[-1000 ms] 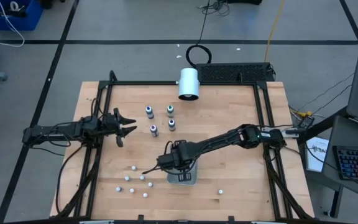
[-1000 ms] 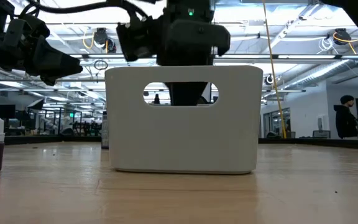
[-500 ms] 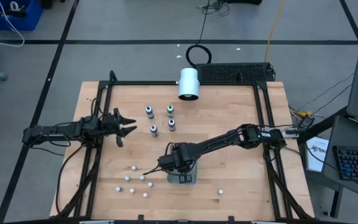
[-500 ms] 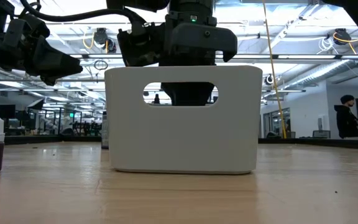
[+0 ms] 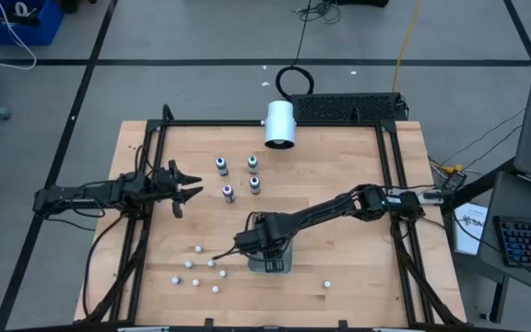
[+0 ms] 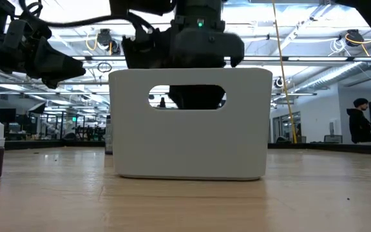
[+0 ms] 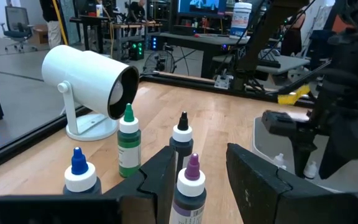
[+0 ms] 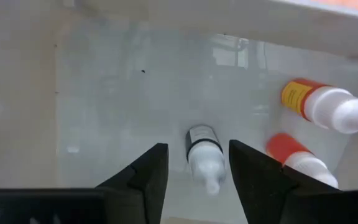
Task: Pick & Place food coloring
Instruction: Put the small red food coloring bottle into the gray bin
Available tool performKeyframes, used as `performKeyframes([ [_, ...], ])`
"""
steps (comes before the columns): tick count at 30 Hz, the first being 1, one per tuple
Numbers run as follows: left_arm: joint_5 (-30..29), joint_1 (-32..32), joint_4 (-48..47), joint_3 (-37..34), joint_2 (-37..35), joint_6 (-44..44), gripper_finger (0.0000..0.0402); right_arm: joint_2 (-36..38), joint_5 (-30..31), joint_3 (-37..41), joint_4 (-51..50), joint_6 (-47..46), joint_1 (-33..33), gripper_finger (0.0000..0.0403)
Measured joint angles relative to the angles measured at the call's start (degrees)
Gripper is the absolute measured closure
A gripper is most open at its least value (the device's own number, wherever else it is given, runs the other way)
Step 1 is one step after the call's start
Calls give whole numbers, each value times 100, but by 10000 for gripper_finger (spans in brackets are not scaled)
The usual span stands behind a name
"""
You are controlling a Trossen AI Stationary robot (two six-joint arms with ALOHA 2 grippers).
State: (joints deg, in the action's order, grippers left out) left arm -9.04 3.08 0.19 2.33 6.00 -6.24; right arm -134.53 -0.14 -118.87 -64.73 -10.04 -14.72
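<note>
Several food coloring bottles stand upright on the table at the far middle: blue cap point(image 5: 221, 165), green cap point(image 5: 253, 163), dark cap point(image 5: 254, 184), purple cap point(image 5: 229, 193). My left gripper point(image 5: 192, 187) is level and open just left of them; the purple-capped bottle point(image 7: 188, 186) shows beyond its fingers, untouched. My right gripper point(image 8: 197, 177) points down into the white bin point(image 5: 272, 262), open. A dark bottle with a white cap point(image 8: 204, 158) stands upright on the bin floor between the fingers, apart from both.
Two orange-red bottles point(image 8: 322, 106) point(image 8: 297, 158) stand in the bin's corner. Small white-capped bottles point(image 5: 198, 248) are scattered left of the bin and one point(image 5: 327, 285) to its right. A large white cylinder point(image 5: 279, 123) stands at the far edge.
My right gripper has opened inside the bin: through the bin's handle slot in the low view its dark fingers now spread wider than before. The arm has kept its place over the bin.
</note>
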Motion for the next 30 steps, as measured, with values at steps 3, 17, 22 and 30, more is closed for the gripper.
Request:
performKeyframes([
  [3,0,1,2,0,0,0,254,110,1,-11,-31,-110,-10,252],
  [17,-3,1,2,0,-2,0,254,1335,72,9,-1546,-2504,-654,253],
  [22,-2,0,-8,0,-2,0,254,1766,186,561,-1624,-4036,-1304,253],
  [30,-2,2,-5,0,-2,0,254,2227,149,2145,-469,-5800,-2083,253],
])
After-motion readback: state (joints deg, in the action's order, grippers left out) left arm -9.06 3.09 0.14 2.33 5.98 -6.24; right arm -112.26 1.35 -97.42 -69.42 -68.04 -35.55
